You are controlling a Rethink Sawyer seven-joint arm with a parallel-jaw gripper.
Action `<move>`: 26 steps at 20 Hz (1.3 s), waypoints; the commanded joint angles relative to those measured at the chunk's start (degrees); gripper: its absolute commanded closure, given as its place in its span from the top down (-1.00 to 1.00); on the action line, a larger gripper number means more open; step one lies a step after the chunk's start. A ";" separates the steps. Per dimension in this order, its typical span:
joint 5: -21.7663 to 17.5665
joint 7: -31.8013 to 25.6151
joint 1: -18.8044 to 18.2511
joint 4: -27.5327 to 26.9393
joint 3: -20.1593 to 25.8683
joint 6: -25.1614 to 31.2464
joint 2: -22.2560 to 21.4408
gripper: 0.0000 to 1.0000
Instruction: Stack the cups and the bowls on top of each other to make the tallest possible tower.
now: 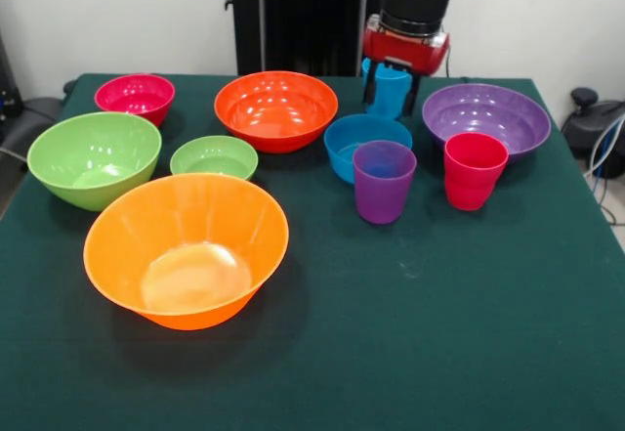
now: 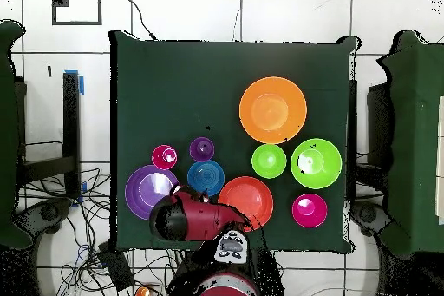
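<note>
Claw [image 1: 391,87] open around blue cup [image 1: 387,91], resting on counter [image 1: 439,333].
Nothing stacked yet; orange bowl [image 1: 186,249], likely base, sits well in front of claw.

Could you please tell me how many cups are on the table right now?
3: the purple cup in front of the small blue bowl, the red cup before the purple bowl, and the blue cup at the tool. None looks hidden.
</note>
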 commanded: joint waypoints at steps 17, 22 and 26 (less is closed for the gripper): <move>-3.69 -0.39 -6.90 -13.10 5.47 5.55 1.81 1.00; -4.83 -1.40 -8.47 -15.11 5.93 5.95 2.52 1.00; -5.97 -0.29 -9.60 -14.86 7.23 2.74 5.90 1.00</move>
